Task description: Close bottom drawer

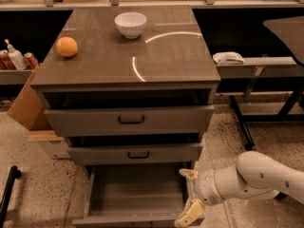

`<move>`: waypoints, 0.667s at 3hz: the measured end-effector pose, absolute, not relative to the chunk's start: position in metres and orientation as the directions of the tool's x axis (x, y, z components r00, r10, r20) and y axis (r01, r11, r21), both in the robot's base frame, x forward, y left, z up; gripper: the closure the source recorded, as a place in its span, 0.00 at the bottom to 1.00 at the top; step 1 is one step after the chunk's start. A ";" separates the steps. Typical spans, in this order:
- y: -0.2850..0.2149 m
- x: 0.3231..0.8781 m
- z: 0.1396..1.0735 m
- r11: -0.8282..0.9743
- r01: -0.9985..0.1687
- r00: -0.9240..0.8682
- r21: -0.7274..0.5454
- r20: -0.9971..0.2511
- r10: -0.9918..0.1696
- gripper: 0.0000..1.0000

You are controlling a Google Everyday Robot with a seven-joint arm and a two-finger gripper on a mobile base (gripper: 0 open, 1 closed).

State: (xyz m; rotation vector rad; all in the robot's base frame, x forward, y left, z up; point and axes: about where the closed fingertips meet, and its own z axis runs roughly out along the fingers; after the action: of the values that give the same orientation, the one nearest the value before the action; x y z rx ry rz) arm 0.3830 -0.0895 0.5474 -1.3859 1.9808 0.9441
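1. Camera view: the bottom drawer (135,196) is the lowest of three and is pulled far out of the cabinet. Its grey box is empty and its front sits at the frame's bottom edge.
2. Risk, left side: any push from me lands at the right end only. I judge the drawer could skew and its left side bind before it shuts.
3. Risk, right side: my gripper (190,194) has its fingers spread and grips nothing. I judge a finger could slip off the corner or get pinched against the cabinet.
4. The drawer lies left of my gripper. The upper finger is by the right wall and the lower one by the front right corner. I cannot tell if they touch.
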 end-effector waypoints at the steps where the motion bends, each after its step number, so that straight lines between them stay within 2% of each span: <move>1: -0.094 0.384 0.500 0.153 -0.963 -0.268 0.220 -0.787 -0.556 0.00; 2: -0.094 0.384 0.500 0.152 -0.963 -0.268 0.220 -0.787 -0.556 0.00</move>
State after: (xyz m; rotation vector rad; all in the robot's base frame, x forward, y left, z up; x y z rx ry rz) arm 0.3843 -0.0941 0.4996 -1.4433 1.8967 0.9853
